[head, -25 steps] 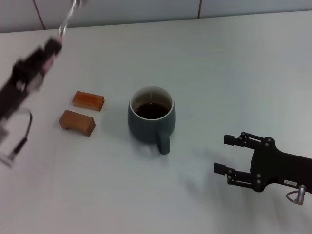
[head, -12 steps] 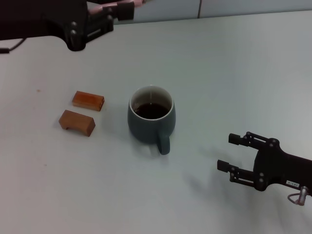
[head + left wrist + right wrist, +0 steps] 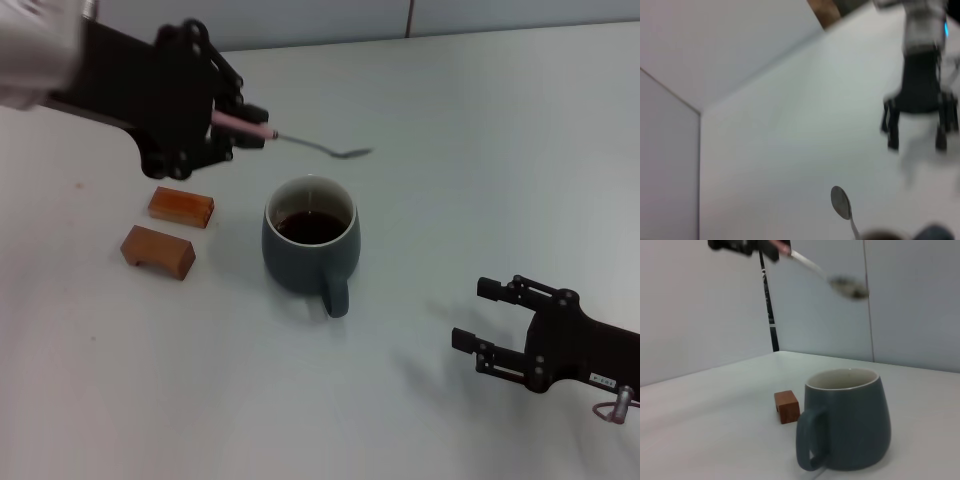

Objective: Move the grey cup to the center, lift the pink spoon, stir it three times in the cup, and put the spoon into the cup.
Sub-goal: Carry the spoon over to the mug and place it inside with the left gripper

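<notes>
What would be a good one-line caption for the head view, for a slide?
Left gripper holds the pink spoon in the air above the grey cup; right gripper waits open on the table.

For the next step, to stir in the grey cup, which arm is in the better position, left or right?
Left. The left gripper holds the pink spoon above and just behind the grey cup, so probably it only needs to lower the spoon. The right gripper is open and empty, apart from the cup, near its handle side.
</notes>
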Controlling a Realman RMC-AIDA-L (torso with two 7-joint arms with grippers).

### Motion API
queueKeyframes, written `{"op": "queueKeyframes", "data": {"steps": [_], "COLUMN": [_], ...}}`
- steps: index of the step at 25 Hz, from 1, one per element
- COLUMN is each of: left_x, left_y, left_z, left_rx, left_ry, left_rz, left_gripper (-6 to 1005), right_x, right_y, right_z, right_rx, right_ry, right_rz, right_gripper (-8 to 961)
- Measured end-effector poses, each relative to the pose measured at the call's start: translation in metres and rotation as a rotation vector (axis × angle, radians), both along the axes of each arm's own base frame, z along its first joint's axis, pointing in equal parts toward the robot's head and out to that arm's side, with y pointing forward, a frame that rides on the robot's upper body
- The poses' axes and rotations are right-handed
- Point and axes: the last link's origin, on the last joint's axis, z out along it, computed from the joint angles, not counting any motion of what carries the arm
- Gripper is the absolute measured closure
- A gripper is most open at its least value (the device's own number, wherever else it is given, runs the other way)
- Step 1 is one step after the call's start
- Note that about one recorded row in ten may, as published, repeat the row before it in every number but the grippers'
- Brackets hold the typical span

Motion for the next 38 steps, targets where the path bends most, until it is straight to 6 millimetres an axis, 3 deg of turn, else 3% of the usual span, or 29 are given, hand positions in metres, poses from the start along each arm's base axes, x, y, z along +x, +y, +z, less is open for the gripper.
{"op": "queueKeyframes", "data": {"steps": [4,9,20,29,38], "left_x": [0.003,0.005,0.011,0.007,0.007], "left_y": [0.002,0.0,-0.009,-0.002,-0.002], "left_z": [-0.028,-0.041,-0.066,-0.088,-0.09], "left_rx": [0.058,0.062,0.039,0.043,0.051], "left_ry": [0.228,0.328,0.451,0.529,0.566], "left_rz": [-0.025,-0.055,-0.158,-0.186,-0.182], "left_gripper": [865,865,864,864,864], "right_x": [0.001,0.001,0.001,0.002,0.002], "right_y": [0.0,-0.001,-0.001,-0.002,-0.004], "right_z": [0.001,0.0,0.0,0.0,0.0], "right_rx": [0.012,0.011,0.015,0.014,0.013], "right_ry": [0.007,0.012,0.017,0.018,0.02], "right_rz": [-0.012,-0.016,-0.021,-0.025,-0.029], "right_gripper": [208,208,208,208,208]}}
